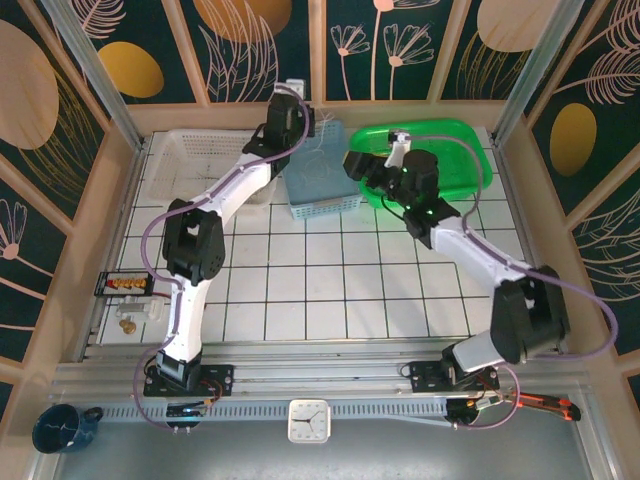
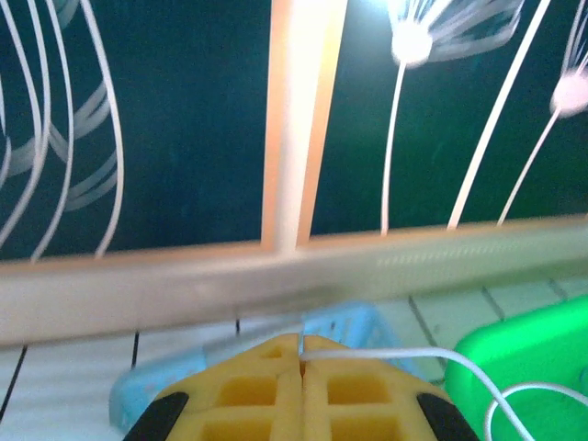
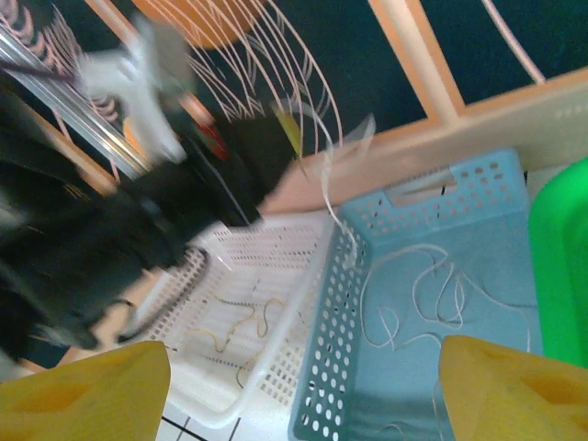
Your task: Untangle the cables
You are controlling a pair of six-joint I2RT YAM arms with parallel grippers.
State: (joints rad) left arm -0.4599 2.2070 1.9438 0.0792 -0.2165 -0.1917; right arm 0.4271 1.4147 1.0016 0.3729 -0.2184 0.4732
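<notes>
Motion blur smears the left arm (image 3: 101,230) in the right wrist view, yet the left gripper (image 2: 301,354) is clenched on a white cable (image 2: 386,351) whose far end is cut off. The right gripper (image 3: 299,381) gapes empty over the blue basket (image 3: 331,340), where loose white cables (image 3: 432,294) lie. A faint yellowish cable (image 3: 243,322) rests in the white basket (image 3: 276,248).

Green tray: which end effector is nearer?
Right. The right end effector hangs at the green tray's left rim; the left end effector is across the blue basket, above its far-left corner.

White basket (image 1: 190,150) upper left, blue basket (image 1: 330,206) top centre, green tray (image 1: 468,132) upper right (clock (image 1: 309,421) at bottom edge)
</notes>
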